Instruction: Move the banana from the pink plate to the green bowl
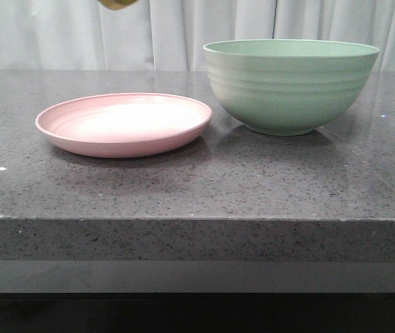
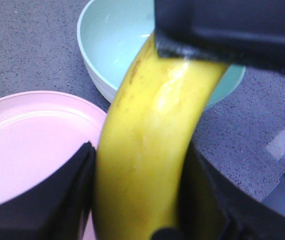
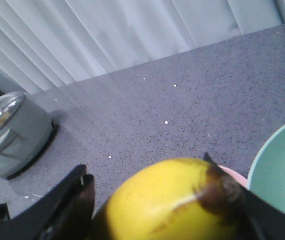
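Note:
The banana (image 1: pixel 118 3) hangs high above the table; only its end shows at the top edge of the front view. In the left wrist view my left gripper (image 2: pixel 141 150) is shut on the banana (image 2: pixel 152 125), both fingers pressed to its sides. My right gripper (image 2: pixel 222 30) sits at its far end. In the right wrist view the right gripper (image 3: pixel 145 167) is open around the banana's (image 3: pixel 172 200) dark-tipped end, with a gap at one finger. The pink plate (image 1: pixel 80 142) lies empty below. The green bowl (image 1: pixel 291 87) stands empty to its right.
The grey stone table (image 1: pixel 197 194) ends in a front edge near the camera. A white curtain (image 1: pixel 183 31) hangs behind it. A metal pot (image 3: pixel 12 130) stands on the table off to one side in the right wrist view.

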Robot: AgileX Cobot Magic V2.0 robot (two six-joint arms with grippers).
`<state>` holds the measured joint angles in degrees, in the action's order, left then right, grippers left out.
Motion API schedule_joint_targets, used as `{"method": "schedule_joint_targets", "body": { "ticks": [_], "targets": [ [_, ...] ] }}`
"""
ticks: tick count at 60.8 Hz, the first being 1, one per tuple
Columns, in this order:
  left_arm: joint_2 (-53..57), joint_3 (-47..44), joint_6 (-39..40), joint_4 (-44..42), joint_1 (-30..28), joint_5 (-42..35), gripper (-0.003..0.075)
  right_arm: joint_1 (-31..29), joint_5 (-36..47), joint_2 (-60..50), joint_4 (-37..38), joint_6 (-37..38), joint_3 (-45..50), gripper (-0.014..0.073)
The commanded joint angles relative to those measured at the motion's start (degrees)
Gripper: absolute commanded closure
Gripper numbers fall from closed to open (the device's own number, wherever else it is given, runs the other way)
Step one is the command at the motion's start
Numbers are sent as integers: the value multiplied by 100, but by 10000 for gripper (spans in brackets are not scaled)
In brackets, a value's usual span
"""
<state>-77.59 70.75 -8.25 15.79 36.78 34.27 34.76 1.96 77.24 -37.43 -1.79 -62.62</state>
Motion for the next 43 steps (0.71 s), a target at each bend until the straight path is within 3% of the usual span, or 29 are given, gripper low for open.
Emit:
{"method": "schedule_joint_targets", "body": {
  "ticks": [1,6,16,33,43],
  "targets": [
    [142,163,-2,86,41,-377,596,24,273,-184,93,-125,-207,437],
    [142,163,7,86,41,-377,596,24,266,-184,93,-125,-207,518],
    [142,163,10,89,41,-377,568,24,172,-184,93,-125,-207,526],
    [142,163,10,89,41,-377,276,24,105,-184,93,-125,-207,526],
    [142,163,10,89,41,-352,169,24,86,-184,98,-125,-207,526]
  ]
}}
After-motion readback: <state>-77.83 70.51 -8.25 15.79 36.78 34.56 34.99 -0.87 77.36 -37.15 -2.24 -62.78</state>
